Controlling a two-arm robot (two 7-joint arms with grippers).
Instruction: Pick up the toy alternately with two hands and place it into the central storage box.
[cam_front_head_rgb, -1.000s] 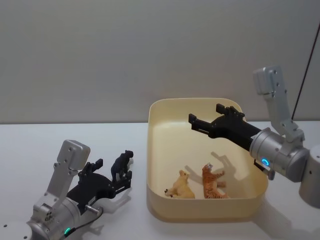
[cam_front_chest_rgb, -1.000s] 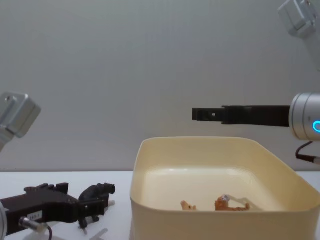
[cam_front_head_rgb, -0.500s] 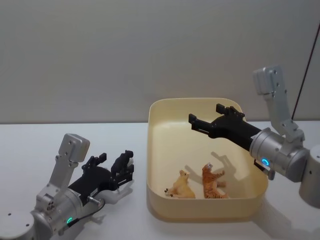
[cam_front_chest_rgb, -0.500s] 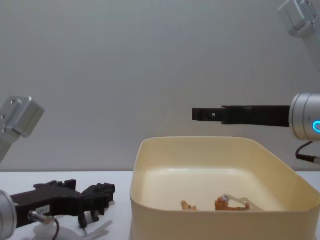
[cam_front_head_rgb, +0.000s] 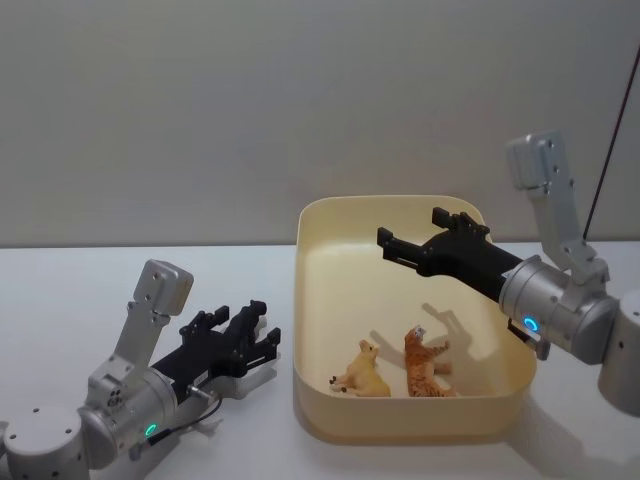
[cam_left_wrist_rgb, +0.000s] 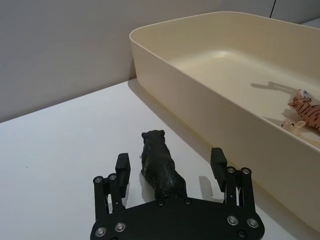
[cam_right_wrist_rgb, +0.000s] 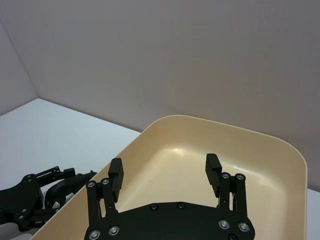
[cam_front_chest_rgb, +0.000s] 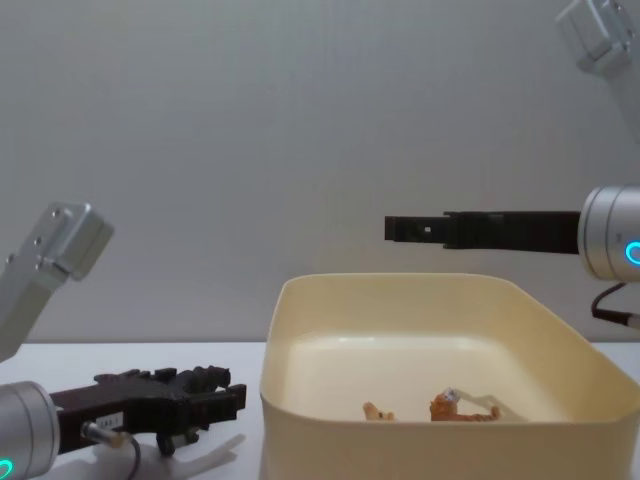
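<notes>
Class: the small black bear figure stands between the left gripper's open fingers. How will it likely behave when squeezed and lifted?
The small black bear figure looks like rigid moulded plastic, so it should hold its shape. It seems light. Its glossy rounded back could slip or twist between the left gripper's narrow fingers, and on thin legs it may tip if nudged.

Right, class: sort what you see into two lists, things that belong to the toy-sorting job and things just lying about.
Job:
- black bear toy, between the open left gripper fingers
- right gripper, open above the box
- storage box
- tiger and cream animal, inside the box

Lying about:
- only the white table
</notes>
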